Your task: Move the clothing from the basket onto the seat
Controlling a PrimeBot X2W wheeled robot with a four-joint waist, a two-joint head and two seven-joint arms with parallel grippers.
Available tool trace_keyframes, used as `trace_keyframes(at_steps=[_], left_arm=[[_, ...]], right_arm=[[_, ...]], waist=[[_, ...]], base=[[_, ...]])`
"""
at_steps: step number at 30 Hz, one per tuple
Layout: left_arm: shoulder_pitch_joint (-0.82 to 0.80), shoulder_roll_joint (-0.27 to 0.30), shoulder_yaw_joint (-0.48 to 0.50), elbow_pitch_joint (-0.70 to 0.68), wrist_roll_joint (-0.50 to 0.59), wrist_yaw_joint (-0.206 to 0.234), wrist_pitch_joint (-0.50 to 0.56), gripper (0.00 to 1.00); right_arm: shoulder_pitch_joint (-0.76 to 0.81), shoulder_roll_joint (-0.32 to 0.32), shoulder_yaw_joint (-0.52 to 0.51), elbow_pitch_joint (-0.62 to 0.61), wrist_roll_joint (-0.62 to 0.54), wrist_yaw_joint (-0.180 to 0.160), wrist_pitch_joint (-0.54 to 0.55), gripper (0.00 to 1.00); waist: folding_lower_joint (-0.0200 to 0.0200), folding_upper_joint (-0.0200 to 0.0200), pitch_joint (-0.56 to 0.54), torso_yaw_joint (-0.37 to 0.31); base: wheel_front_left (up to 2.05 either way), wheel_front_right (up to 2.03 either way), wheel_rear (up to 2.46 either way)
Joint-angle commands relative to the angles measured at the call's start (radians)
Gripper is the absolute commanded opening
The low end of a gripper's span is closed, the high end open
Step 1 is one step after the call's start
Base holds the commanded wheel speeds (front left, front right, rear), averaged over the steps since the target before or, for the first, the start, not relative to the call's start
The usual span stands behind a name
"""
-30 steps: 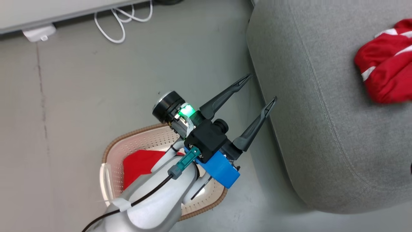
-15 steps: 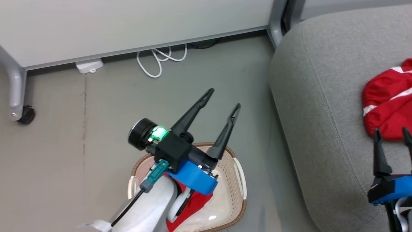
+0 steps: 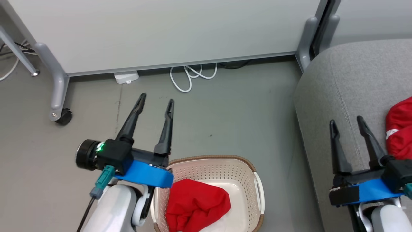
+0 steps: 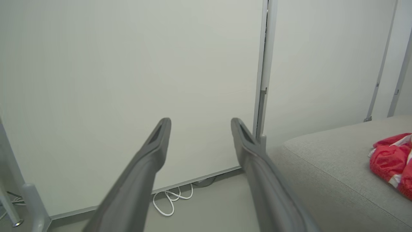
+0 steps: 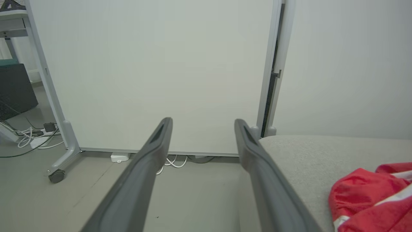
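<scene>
Not yet at the second pick.
Left end effector [image 3: 156, 98] and right end effector [image 3: 345, 120] gape empty; next, dip into the basket [image 3: 212, 158] for the plain red garment [image 3: 196, 206].

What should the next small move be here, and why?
Probably lower the left claw toward the plain red garment in the basket. That garment is the one not yet moved, while the striped garment lies on the sofa. The left claw is open, empty and beside the basket, nearer than the right claw over the sofa.
</scene>
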Motion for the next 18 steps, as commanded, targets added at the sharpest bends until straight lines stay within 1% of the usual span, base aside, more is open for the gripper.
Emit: trace_keyframes(at_steps=[1, 9, 18], left_arm=[[0.021, 0.000, 0.020, -0.003, 0.006, 0.002, -0.003, 1.00], [0.099, -0.017, 0.135, -0.011, 0.041, -0.012, -0.003, 1.00], [0.196, -0.034, 0.217, -0.019, 0.075, -0.038, -0.003, 1.00]], right_arm=[[0.019, 0.008, 0.007, -0.012, -0.004, 0.000, -0.001, 1.00], [0.055, 0.039, 0.040, -0.062, -0.022, 0.000, -0.001, 1.00], [0.116, 0.058, 0.027, -0.085, -0.031, 0.000, -0.001, 1.00]], waist=[[0.0001, 0.0000, -0.013, 0.013], [0.0001, 0.0000, -0.053, 0.028], [0.0001, 0.0000, -0.089, 0.028]], base=[[0.00, 0.00, 0.00], [0.00, 0.00, 0.00], [0.00, 0.00, 0.00]])
